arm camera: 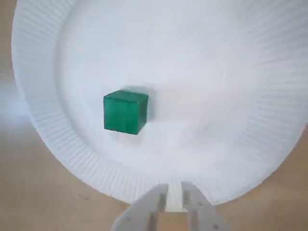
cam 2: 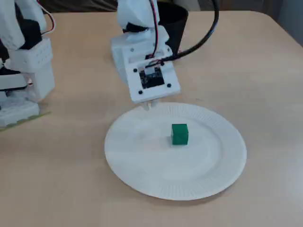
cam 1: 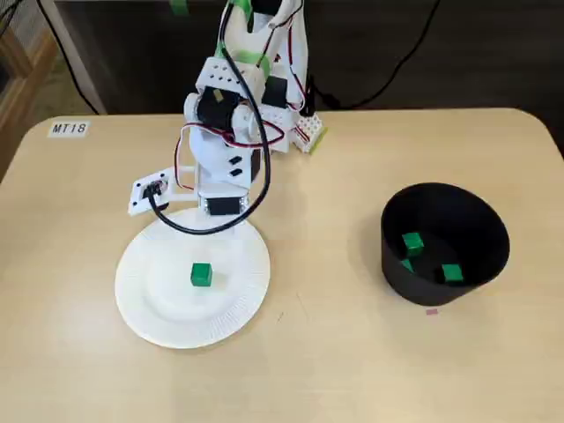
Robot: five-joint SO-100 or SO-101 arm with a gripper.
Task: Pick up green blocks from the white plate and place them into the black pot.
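Note:
One green block [cam 1: 201,275] [arm camera: 125,112] [cam 2: 180,134] lies near the middle of the white paper plate [cam 1: 159,308] [arm camera: 216,72] [cam 2: 142,156]. My gripper [arm camera: 174,192] [cam 2: 147,105] hangs over the plate's rim, a short way from the block and not touching it. Its white fingers stand almost together, with only a thin slit between them and nothing held. In a fixed view the arm body hides the fingertips. The black pot [cam 1: 392,260] [cam 2: 173,19] stands apart from the plate and holds three green blocks [cam 1: 412,241].
The arm's white base [cam 1: 291,123] [cam 2: 23,61] is mounted at the table's edge, with a black cable [cam 1: 189,225] looping over the plate's rim. A label reading MT18 [cam 1: 69,129] is stuck in one table corner. Bare wood lies between plate and pot.

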